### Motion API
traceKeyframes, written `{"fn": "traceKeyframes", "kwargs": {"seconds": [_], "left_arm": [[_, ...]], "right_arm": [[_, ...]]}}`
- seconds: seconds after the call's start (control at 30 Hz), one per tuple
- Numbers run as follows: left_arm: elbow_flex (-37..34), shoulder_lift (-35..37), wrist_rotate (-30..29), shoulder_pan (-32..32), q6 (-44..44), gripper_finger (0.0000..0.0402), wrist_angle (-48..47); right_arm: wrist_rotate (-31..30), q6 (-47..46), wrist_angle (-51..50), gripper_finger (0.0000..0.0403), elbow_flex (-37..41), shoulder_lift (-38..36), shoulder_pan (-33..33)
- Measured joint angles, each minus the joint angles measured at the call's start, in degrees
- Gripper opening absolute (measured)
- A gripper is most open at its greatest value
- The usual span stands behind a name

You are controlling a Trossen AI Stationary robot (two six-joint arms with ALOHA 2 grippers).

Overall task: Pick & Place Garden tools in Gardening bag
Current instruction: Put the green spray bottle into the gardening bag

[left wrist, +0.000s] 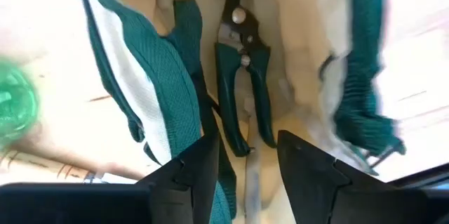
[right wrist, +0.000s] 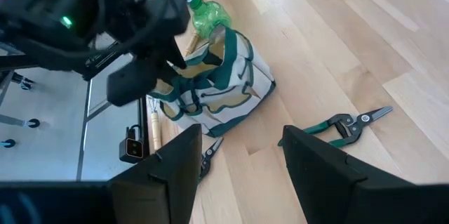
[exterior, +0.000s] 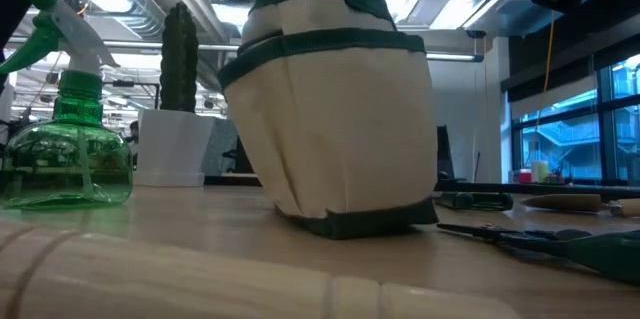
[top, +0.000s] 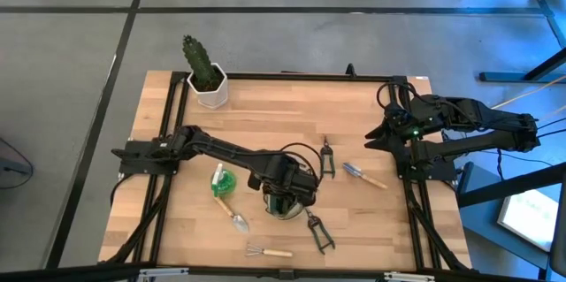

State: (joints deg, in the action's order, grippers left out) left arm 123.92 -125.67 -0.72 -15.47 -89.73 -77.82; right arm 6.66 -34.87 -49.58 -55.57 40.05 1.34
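Note:
The gardening bag (top: 288, 204), cream cloth with dark green trim, stands upright on its base in the middle of the table (top: 265, 114). My left gripper (left wrist: 245, 175) points down over the bag's mouth, open. A pair of green-handled pruning shears (left wrist: 242, 76) lies inside the bag below it, handle ends between the fingers and apart from them. On the table lie a green spray bottle (top: 221, 182), a trowel (top: 235, 217), a little rake (top: 268, 251), two more shears (top: 327, 156) (top: 318, 232) and a second trowel (top: 364, 176). My right gripper (right wrist: 238, 175) waits open at the right edge.
A cactus in a white pot (top: 208, 77) stands at the far left corner. The spray bottle (exterior: 65, 139) is just left of the bag (exterior: 335, 129). The tools lie close around the bag on its near and right sides. Bare wood shows along the far edge.

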Motion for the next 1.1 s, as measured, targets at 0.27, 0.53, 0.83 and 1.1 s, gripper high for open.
{"fn": "traceKeyframes", "kwargs": {"seconds": [0.27,0.53,0.83,1.1], "left_arm": [[0.0,6.72,-3.49,-0.54,-0.87,0.0113,-3.68],[0.0,14.42,-7.07,-4.66,-4.59,0.0083,-12.03],[0.0,14.5,-5.85,-6.35,-4.25,0.0112,-12.21],[-0.02,10.06,5.44,-7.88,-4.29,0.0134,-8.14]], "right_arm": [[0.0,-0.07,-0.17,0.0202,0.0,-0.01,0.01],[-0.01,-0.22,-0.48,0.0202,0.0,0.0,0.0],[-0.02,-0.24,-0.52,0.0202,0.0,0.0,0.0],[0.0,-0.24,-0.9,0.0202,0.0,-0.01,0.0]]}}
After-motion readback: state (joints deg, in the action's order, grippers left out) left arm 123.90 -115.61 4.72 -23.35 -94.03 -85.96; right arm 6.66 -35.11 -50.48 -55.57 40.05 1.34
